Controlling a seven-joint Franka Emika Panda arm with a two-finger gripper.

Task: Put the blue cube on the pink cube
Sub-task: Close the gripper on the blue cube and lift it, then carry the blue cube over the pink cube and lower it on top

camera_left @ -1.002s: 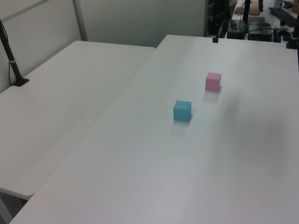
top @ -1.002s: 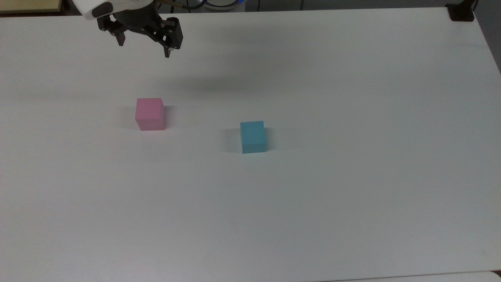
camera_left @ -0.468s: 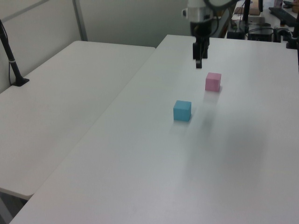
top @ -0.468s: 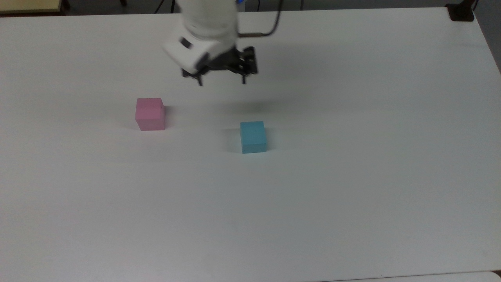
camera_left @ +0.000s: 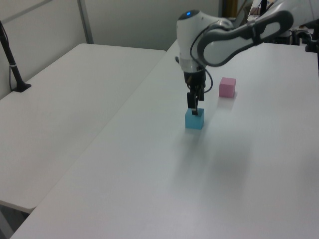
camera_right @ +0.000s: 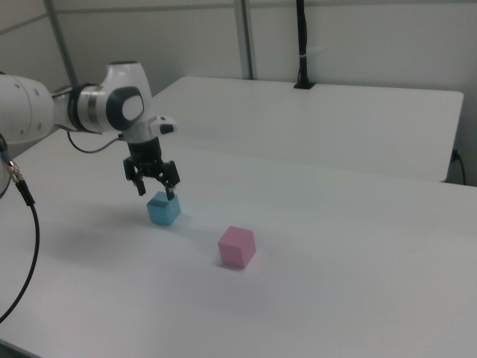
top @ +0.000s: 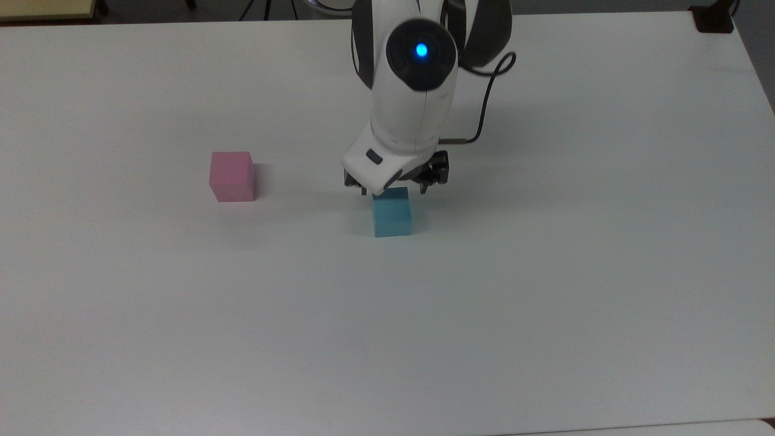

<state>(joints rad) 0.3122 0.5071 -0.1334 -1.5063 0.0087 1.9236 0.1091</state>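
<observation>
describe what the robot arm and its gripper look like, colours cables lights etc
The arm has glossy white rounded shells with dark grey joint sections. A round black cap on it carries a glowing blue light. A thin black cable loops along its side. The gripper is black, with two slim black fingers under a white wrist housing.

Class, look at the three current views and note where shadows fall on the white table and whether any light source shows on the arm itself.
Top view: a blue light glows on the arm, and the pink cube casts a faint shadow toward the top view's right. Left view: a soft grey shadow lies on the table near the blue cube. Right view: the blue cube sits under the open gripper.
</observation>
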